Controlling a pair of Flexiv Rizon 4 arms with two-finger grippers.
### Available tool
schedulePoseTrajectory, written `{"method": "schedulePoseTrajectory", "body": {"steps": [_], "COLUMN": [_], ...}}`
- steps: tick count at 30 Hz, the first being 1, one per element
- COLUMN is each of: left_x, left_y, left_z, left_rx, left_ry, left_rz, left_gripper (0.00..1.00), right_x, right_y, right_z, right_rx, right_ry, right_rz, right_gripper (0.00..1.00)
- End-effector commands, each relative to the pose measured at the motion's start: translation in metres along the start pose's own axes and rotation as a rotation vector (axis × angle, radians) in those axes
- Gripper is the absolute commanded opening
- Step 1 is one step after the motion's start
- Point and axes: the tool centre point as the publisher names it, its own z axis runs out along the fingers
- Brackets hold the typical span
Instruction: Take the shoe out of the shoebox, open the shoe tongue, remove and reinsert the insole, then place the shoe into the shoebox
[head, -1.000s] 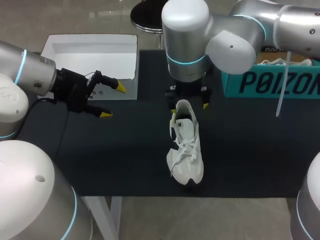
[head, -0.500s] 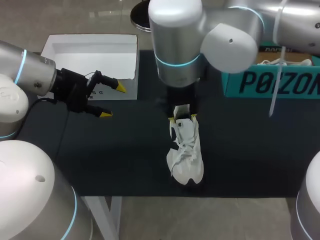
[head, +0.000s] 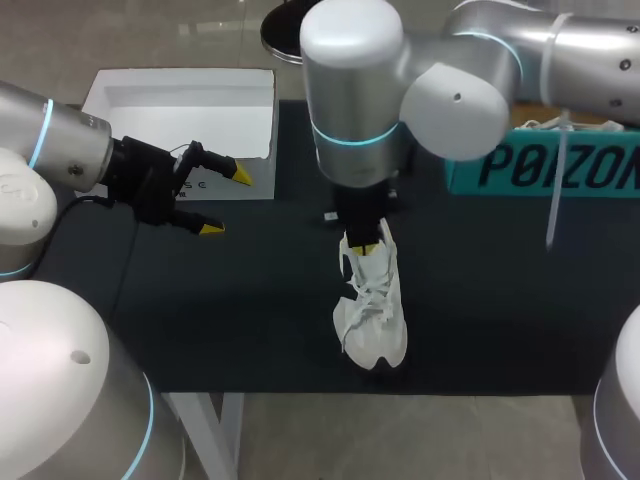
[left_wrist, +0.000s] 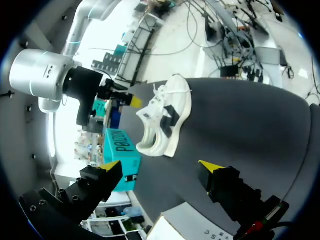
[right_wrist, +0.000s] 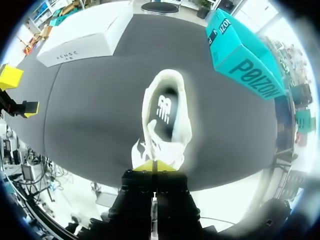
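Pinching the shoe (head: 372, 310) tongue, right tool (right_wrist: 155, 166) above its laces

Premises assessed as a robotics laboratory. Grounds: two silver jointed arms (each ringed with a lit blue band) stand over one black-topped table (head: 250, 300), the left arm (head: 60, 145) set at 9 o'clock, the right arm (head: 455, 85) at 1 o'clock, in the head view.

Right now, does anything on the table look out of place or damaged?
Nothing stands out. The white shoe stands upright on the table and looks undamaged. Its loose laces are the only untidy bit, and nothing is spilled.
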Motion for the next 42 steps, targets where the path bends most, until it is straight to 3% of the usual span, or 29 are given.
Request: {"method": "schedulePoseTrajectory", "body": {"steps": [1,13,25,30,34,42], "left_x": [0.0,0.0,0.0,0.0,0.0,0.0], "left_y": [0.0,0.0,0.0,0.0,0.0,0.0], "left_z": [0.001,0.001,0.001,0.001,0.001,0.001], "left_rx": [-0.003,-0.003,-0.003,-0.003,-0.003,-0.003], "left_ry": [0.003,0.003,0.003,0.003,0.003,0.003], "left_rz": [0.0,0.0,0.0,0.0,0.0,0.0], "left_gripper": [1.0,1.0,1.0,1.0,1.0,1.0], "right_x": [-0.005,-0.018,-0.023,-0.019,-0.023,-0.035], "right_y": [-0.003,-0.005,0.038,0.047,0.049,0.059], "right_z": [0.012,0.032,0.066,0.072,0.062,0.02], "right_rx": [0.0,0.016,-0.05,-0.065,-0.084,-0.135], "right_ry": [0.018,0.031,0.061,0.072,0.067,0.043], "right_rz": [0.005,0.017,-0.024,-0.04,-0.038,-0.078], "right_gripper": [0.0,0.0,0.0,0.0,0.0,0.0]}}
